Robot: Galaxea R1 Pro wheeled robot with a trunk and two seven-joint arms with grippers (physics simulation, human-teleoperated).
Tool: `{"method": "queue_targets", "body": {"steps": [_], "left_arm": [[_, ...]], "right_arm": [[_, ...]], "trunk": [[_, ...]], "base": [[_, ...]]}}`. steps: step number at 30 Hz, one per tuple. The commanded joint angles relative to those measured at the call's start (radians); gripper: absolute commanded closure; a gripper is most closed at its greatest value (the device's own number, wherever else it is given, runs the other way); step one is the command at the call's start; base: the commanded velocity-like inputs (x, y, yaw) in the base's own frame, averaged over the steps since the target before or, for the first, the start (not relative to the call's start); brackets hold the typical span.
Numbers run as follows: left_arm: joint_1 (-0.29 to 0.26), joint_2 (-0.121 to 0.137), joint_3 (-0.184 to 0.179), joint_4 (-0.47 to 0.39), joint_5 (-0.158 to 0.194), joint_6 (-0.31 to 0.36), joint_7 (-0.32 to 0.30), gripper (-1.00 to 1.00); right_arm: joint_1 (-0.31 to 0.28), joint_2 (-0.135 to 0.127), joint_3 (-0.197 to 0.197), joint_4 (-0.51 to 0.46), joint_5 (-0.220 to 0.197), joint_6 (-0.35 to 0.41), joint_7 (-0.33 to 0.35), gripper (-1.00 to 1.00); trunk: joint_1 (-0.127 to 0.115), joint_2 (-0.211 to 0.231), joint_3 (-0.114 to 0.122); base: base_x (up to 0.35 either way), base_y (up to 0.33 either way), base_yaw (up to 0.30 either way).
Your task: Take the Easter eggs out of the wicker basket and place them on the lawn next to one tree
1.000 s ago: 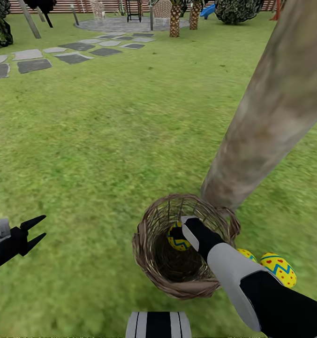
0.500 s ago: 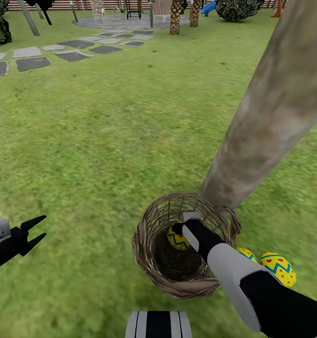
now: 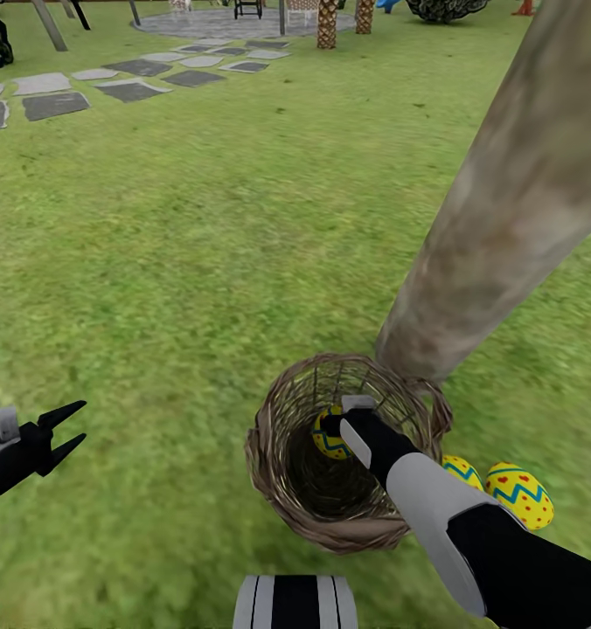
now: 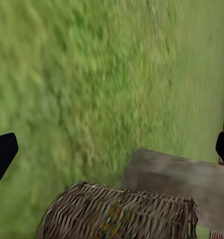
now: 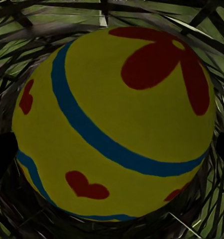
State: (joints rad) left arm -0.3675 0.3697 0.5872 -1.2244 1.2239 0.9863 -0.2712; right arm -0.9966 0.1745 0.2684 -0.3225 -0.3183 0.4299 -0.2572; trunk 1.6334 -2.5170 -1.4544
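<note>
Jaws of the right gripper point(image 3: 330, 425) are open around one smooth yellow painted egg point(image 3: 329, 437) inside the round brown woven wicker basket point(image 3: 278, 489); the left gripper point(image 3: 68, 428) is hanging spread open. Two more painted eggs point(image 3: 518, 494) are lying on the bumpy green lawn point(image 3: 199, 262), beside the thick, pale grey tree trunk point(image 3: 505, 210).
</note>
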Motion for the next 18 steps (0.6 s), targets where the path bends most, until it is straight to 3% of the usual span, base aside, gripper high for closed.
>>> {"method": "queue_targets", "body": {"steps": [1, 18], "left_arm": [[-0.001, 0.000, 0.002, 0.000, -0.007, 0.005, -0.008, -1.00], [-0.001, 0.000, 0.002, 0.000, -0.007, 0.005, -0.008, -1.00]], "right_arm": [[-0.001, 0.000, 0.006, -0.001, -0.010, 0.003, -0.007, -1.00], [-0.001, 0.000, 0.006, -0.004, -0.007, 0.000, 0.003, -1.00]], "trunk": [[0.000, 0.000, -0.001], [0.000, 0.000, -0.006]], "base": [[0.000, 0.000, 0.000], [0.000, 0.000, 0.000]]}}
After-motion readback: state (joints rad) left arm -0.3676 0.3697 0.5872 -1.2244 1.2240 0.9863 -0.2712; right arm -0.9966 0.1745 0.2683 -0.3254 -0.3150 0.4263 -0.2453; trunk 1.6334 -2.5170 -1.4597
